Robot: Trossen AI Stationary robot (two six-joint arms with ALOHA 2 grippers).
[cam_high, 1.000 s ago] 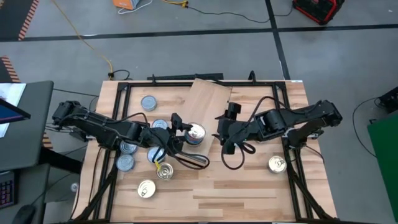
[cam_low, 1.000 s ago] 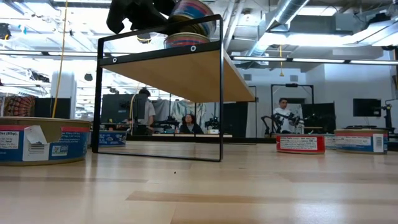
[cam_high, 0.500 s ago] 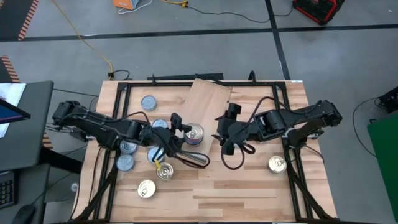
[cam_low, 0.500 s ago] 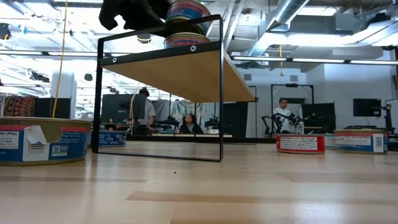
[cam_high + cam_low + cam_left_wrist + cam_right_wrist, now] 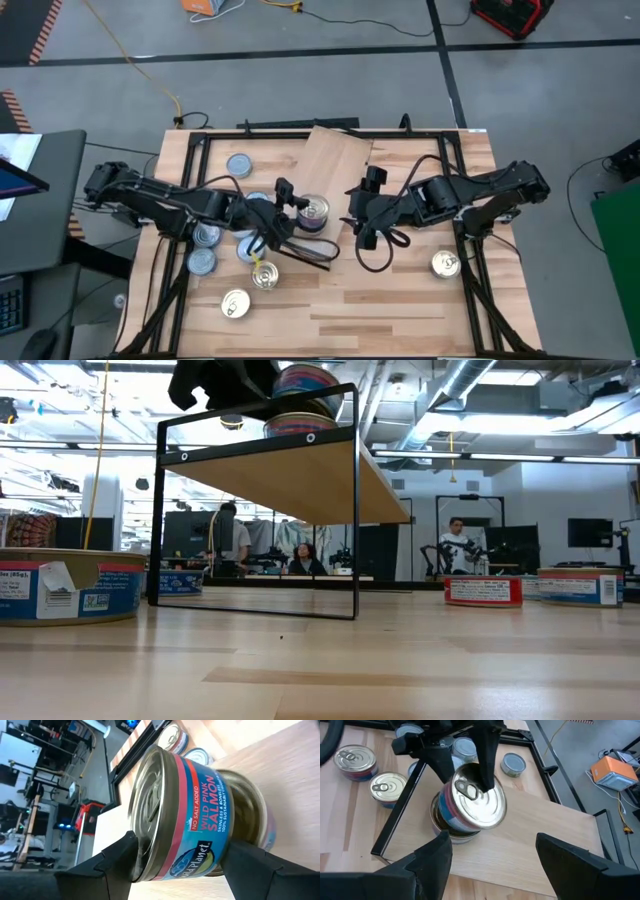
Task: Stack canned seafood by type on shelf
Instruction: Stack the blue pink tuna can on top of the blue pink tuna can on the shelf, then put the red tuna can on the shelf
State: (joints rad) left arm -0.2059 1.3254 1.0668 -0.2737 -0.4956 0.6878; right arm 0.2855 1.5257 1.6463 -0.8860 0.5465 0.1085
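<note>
On the shelf [image 5: 338, 160], a light-wood board on a black frame [image 5: 300, 470], two seafood cans are stacked near its front end. The upper one is a blue-and-pink salmon can [image 5: 195, 815] with a silver pull-tab lid; it lies tilted on the lower can [image 5: 442, 827]. My left gripper [image 5: 296, 208] is shut on the upper can. To the right of the stack, my right gripper [image 5: 358, 215] hovers open above the shelf, nothing between its fingers [image 5: 492, 847]. My left gripper pinches the salmon can between lid and bottom. One finger [image 5: 482, 765] lies across the lid [image 5: 145, 820], ending by the pull tab; the other reaches under the can's bottom edge [image 5: 222, 845]. The fingers come from the table's left, slanting down. The can is tilted, its lower edge on the can beneath.
Several more cans [image 5: 238, 165] stand on the tabletop left of the shelf, [image 5: 203, 262], [image 5: 235, 304], and one lies at the right [image 5: 446, 264]. Black frame rails [image 5: 190, 200] run along the table's sides. Loose cables [image 5: 310, 255] hang from both arms.
My left gripper has rolled a little while staying in place, and the salmon can has tipped slightly with it on the lower can.
</note>
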